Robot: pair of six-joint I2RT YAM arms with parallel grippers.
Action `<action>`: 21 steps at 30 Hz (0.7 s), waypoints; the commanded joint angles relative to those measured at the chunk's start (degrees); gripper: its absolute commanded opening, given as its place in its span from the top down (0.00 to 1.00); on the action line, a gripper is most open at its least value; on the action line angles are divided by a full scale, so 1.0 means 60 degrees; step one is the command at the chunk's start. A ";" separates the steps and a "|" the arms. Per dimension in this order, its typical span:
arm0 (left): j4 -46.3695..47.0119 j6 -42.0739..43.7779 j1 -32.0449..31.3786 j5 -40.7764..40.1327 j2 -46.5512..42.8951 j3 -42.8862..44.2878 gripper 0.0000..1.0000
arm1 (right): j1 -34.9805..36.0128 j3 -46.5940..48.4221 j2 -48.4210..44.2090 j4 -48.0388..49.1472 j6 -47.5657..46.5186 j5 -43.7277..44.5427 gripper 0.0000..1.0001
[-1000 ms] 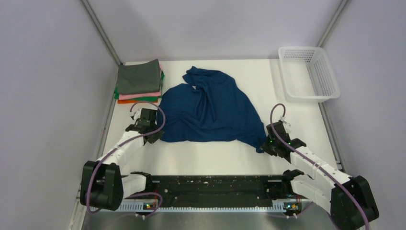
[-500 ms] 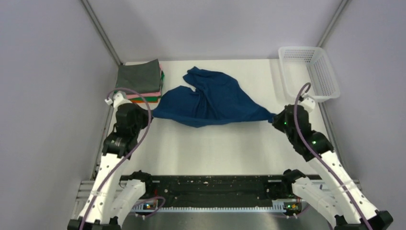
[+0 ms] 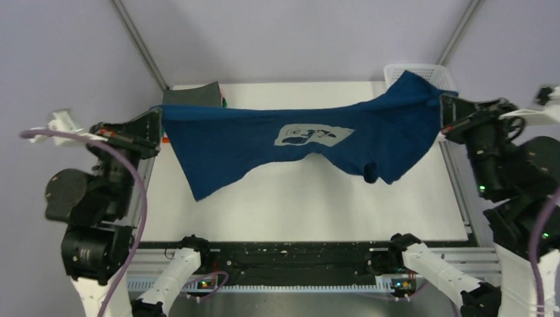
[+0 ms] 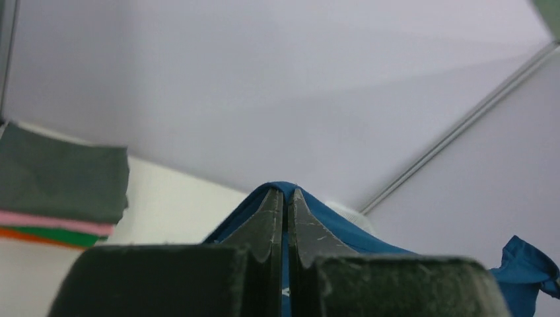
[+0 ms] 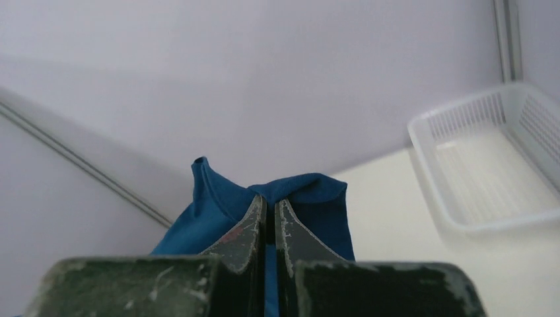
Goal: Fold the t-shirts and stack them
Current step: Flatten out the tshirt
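Holding up a large navy blue cloth t-shirt, stretched wide in the air above the white desk. Clenched on its left end with the left fingers, and on its right end with the right fingers. Showing a white chest print on the upper side. Hard to tell whether the hanging lower parts touch the desk. At the far left corner, a stack of folded t-shirts: grey over pink, green, orange. At the far right, a white plastic mesh basket.

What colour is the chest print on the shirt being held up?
White print on the navy t-shirt; the top external view shows it best.
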 commanded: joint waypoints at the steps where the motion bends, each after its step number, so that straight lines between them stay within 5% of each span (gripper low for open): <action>1: -0.0467 0.0647 0.0031 0.0536 0.0115 0.2011 1.00 | 0.0072 0.2695 0.0586 -0.0406 -0.1030 -0.0679 1.00; 10: -0.0689 0.0662 0.0030 0.1988 -0.0030 0.3939 1.00 | 0.0070 0.6043 0.1411 -0.1250 -0.1756 -0.2170 1.00; 21: 0.0418 0.0423 0.0031 0.1082 0.0269 0.0389 1.00 | 0.0073 0.3043 0.1295 0.0276 -0.2093 -0.0093 1.00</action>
